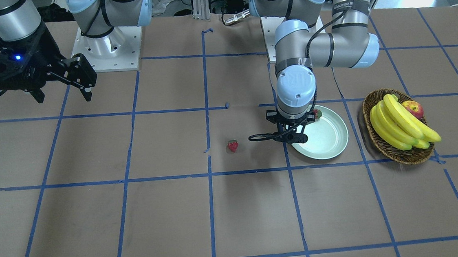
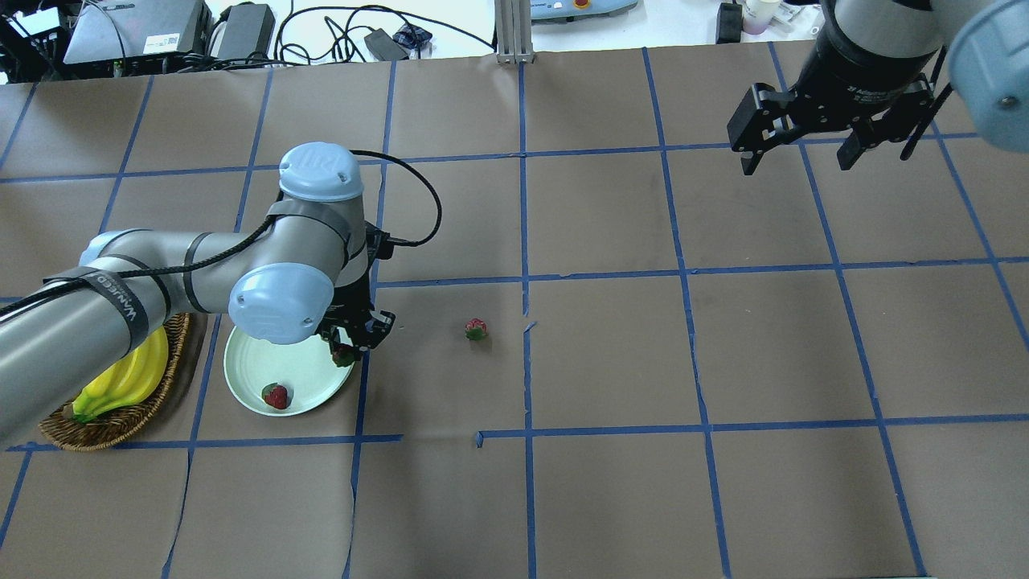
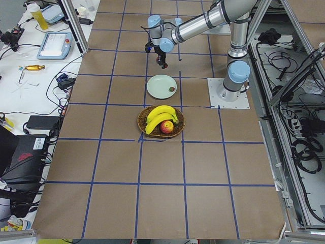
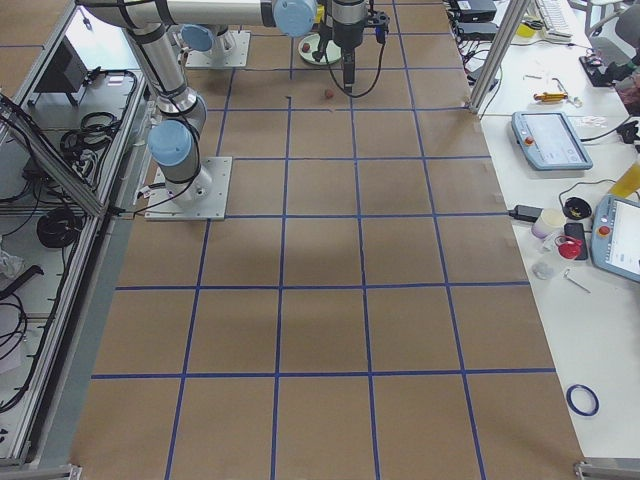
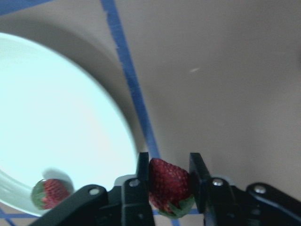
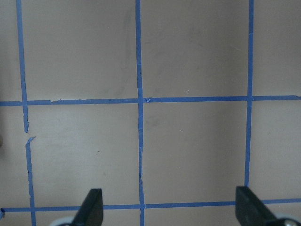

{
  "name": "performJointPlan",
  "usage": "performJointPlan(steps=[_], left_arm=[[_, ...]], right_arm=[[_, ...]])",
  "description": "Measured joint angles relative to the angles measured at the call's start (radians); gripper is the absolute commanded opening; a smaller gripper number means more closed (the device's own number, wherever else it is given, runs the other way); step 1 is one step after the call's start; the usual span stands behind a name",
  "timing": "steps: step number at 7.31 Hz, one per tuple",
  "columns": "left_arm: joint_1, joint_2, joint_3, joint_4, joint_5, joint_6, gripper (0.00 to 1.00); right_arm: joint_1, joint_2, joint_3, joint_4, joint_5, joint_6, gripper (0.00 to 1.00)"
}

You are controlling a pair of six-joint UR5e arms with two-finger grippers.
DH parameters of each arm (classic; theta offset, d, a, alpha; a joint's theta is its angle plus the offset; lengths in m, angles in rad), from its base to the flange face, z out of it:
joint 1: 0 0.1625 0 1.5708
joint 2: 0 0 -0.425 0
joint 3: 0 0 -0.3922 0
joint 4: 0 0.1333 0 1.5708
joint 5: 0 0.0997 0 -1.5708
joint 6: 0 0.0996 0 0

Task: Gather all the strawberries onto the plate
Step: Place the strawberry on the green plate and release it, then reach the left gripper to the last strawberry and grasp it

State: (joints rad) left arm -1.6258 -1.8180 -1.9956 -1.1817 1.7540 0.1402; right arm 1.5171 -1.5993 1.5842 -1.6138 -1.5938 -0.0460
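left tool (image 5: 170, 160): pinching red green-capped strawberry (image 5: 167, 188) at rim of round mint-white plate (image 2: 305, 370) | right tool (image 6: 169, 189): spread | second strawberry (image 2: 276, 396): in plate | third strawberry (image 2: 476, 329): on brown table (image 2: 643, 362)

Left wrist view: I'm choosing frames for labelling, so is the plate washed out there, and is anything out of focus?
Left wrist view: the round pale mint-white glossy plate is blown out to near white, and the small red strawberry lying on it looks soft; the other red strawberry clamped in the left pincer is sharper. Overhead view: the plate shows its mint tint, without glare.
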Motion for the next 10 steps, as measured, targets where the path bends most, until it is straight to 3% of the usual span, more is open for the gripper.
performJointPlan(steps=[4,8,10], left_arm=[[0.028,0.011,-0.005,0.016,-0.001,0.055,1.0],[-0.169,-0.043,0.01,0.277,-0.174,-0.323,0.98],[-0.227,-0.095,0.01,0.386,-0.203,-0.436,0.54]], right_arm=[[0.0,-0.001,0.001,0.001,0.0,0.0,1.0],[0.0,-0.003,0.003,0.004,0.001,0.0,1.0],[0.0,-0.003,0.003,0.007,0.001,0.0,1.0]])
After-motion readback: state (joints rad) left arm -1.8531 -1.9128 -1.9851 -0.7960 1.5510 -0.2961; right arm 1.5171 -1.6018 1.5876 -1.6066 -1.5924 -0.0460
